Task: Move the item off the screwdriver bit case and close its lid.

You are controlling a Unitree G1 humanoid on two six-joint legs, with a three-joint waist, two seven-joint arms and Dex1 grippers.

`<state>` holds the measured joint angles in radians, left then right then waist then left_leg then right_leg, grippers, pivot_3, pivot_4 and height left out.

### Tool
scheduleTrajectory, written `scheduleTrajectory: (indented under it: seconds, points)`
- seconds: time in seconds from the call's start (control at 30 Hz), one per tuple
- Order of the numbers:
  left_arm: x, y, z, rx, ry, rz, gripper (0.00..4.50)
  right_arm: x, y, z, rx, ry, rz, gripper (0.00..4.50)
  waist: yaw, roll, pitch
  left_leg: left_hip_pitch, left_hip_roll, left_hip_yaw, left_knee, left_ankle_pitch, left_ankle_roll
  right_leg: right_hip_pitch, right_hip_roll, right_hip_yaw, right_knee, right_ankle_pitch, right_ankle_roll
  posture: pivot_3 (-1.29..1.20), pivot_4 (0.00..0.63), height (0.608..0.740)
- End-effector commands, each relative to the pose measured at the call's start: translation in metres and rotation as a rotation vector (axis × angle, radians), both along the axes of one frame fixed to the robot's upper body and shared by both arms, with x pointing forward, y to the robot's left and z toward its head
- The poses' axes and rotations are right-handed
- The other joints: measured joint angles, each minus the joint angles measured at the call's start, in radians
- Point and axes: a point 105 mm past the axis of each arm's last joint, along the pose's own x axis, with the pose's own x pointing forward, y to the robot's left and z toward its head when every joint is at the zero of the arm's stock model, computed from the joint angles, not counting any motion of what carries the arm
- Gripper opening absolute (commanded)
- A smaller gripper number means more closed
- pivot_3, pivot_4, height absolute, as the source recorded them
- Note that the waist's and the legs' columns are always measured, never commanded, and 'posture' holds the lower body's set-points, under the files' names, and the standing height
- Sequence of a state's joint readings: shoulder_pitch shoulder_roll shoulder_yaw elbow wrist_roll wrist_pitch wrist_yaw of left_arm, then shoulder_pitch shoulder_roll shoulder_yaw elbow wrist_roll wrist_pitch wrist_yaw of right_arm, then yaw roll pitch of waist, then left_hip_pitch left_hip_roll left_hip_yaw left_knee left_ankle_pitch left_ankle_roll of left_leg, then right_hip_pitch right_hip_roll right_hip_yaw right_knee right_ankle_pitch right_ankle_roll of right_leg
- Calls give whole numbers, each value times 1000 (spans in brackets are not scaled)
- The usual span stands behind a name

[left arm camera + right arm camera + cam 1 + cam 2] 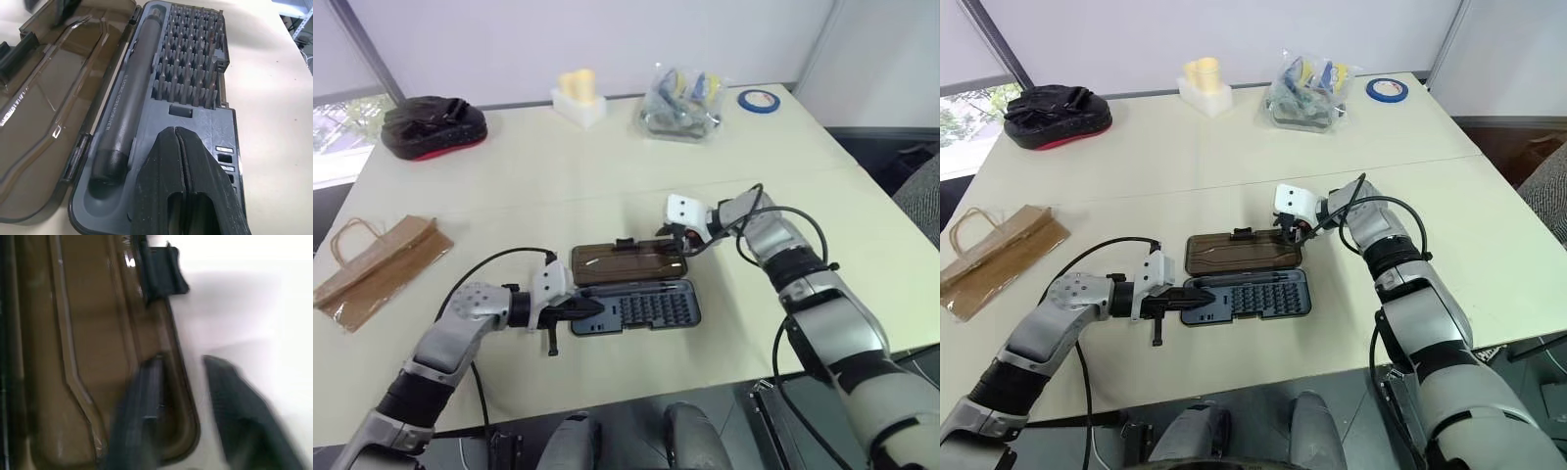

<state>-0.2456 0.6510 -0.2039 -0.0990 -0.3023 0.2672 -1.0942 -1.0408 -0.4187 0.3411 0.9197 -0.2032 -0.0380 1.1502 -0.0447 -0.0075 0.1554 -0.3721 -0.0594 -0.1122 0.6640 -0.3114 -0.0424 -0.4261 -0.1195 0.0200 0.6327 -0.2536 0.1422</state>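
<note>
Lid [98, 357] lies open flat; my right gripper [183, 396], fingers apart astride its far corner, should pinch there and fold it over the tray [651, 311] (left gripper [183, 186] together, pinning it).

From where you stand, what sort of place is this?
Probably an office or lab room: a large pale table beside plain white walls, a window blind at one corner, and loose supplies such as a blue tape roll.

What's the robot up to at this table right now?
It is working on an open screwdriver bit case. The paper bag already lies off to the left, clear of the case. The left gripper, shut, presses on the grey tray's end. The right gripper straddles the far corner edge of the brown lid, which still lies flat open.
</note>
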Motion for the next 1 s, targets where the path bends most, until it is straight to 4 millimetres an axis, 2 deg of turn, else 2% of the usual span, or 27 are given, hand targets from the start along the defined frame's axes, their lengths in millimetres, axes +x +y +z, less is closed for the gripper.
scheduleTrajectory:
  seconds: [0.03, 0.23, 0.47, 0.7, 0.87, 1.0]
  points:
    - [0, 5, 1, 9, -13, 23, 0, 0, -3, -12, -41, 38, -15, 3453, 0, 0, 0, 0, 0, 0, 0, 0, 0, 0, 0, 0, 0, 0, 0, 0, 150, 740]
    - [0, 4, 1, 6, -21, 31, 0, 2, -7, -15, -66, 51, -25, 3453, 0, 0, 0, 0, 0, 0, 0, 0, 0, 0, 0, 0, 0, 0, 0, 0, 150, 740]
    - [1, 3, 2, 1, -30, 42, 0, 0, -13, -24, -108, 84, -29, 54, -1, 0, -1, 1, 0, 0, 0, 0, 0, 1, 0, 0, 0, 0, 0, 0, 150, 740]
    - [3, 4, 5, -5, -45, 58, 0, -3, -15, -32, -145, 98, -4, 54, 0, 1, -5, 3, 1, 0, 0, 1, -1, 3, 1, 0, 0, 0, 0, 0, 150, 740]
    - [6, 5, 8, -14, -56, 78, 0, -3, -11, -27, -152, 54, 41, 54, -1, 1, -5, 3, 1, 0, 0, 1, -1, 3, 1, 0, 0, 0, 0, 0, 150, 740]
    - [20, 6, 26, -115, -60, 170, 0, 12, -2, 5, -189, -245, 110, 54, -1, 1, -5, 2, 1, 0, 0, 1, -1, 2, 1, 0, 0, 0, 0, 0, 150, 740]
